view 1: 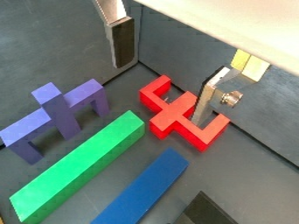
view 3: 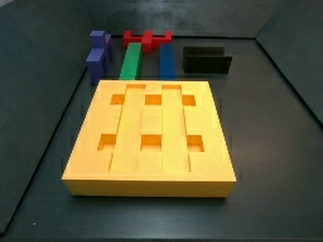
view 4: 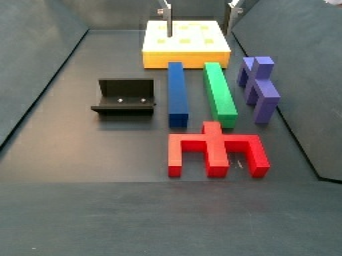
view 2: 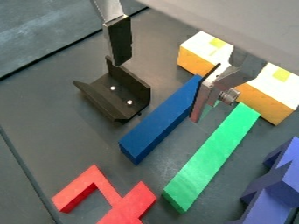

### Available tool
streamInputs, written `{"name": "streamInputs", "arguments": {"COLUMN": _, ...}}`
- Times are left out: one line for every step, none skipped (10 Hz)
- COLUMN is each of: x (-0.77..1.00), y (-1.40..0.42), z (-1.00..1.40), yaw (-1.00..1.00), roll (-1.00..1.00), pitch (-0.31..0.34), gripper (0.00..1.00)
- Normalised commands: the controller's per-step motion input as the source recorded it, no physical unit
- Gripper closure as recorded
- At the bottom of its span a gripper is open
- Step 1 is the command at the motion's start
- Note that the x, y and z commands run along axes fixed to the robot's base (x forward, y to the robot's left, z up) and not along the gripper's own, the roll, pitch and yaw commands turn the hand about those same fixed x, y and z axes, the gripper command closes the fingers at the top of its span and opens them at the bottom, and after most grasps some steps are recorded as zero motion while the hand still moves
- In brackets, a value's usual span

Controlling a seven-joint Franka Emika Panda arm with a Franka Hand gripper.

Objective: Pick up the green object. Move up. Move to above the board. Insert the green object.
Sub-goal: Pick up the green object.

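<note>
The green object (view 1: 82,166) is a long bright green bar lying flat on the floor between a blue bar and a purple piece; it also shows in a wrist view (view 2: 216,157) and in both side views (view 3: 130,59) (view 4: 218,92). The board (view 3: 161,175) is a big orange-yellow block with six square holes, seen again in a side view (view 4: 187,52) and partly in a wrist view (view 2: 201,54). My gripper (view 1: 170,70) (view 2: 166,68) hangs high above the pieces, open and empty. Its silver fingers (view 1: 121,39) stand wide apart, well clear of the green bar.
A blue bar (view 2: 163,122) (view 4: 177,92) lies beside the green one. A red branched piece (view 1: 181,114) (view 4: 214,150) and a purple piece (view 1: 59,114) (view 4: 258,85) lie nearby. The fixture (view 2: 114,94) (view 4: 124,97) stands next to the blue bar. Dark walls enclose the floor.
</note>
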Motion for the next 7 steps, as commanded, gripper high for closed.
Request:
{"name": "streamInputs", "arguments": {"x": 0.06, "y": 0.0, "z": 0.0, "yaw": 0.0, "roll": 0.0, "pitch": 0.0, "gripper": 0.0}}
{"name": "streamInputs", "arguments": {"x": 0.37, "y": -0.06, "z": -0.18, "yaw": -0.08, "roll": -0.01, "pitch": 0.0, "gripper": 0.0}}
{"name": "streamInputs", "arguments": {"x": 0.59, "y": -0.41, "z": -0.49, "yaw": 0.0, "roll": 0.0, "pitch": -0.114, "gripper": 0.0}}
{"name": "streamInputs", "arguments": {"x": 0.21, "y": -0.73, "z": -0.55, "yaw": 0.0, "roll": 0.0, "pitch": -0.226, "gripper": 0.0}}
{"name": "streamInputs", "arguments": {"x": 0.0, "y": -0.88, "z": -0.56, "yaw": 0.03, "roll": 0.1, "pitch": -0.233, "gripper": 0.0}}
{"name": "streamInputs", "arguments": {"x": -0.48, "y": -0.83, "z": -0.64, "yaw": 0.05, "roll": 0.13, "pitch": -0.291, "gripper": 0.0}}
{"name": "streamInputs", "arguments": {"x": -0.71, "y": -0.63, "z": -0.59, "yaw": 0.04, "roll": 0.1, "pitch": -0.303, "gripper": 0.0}}
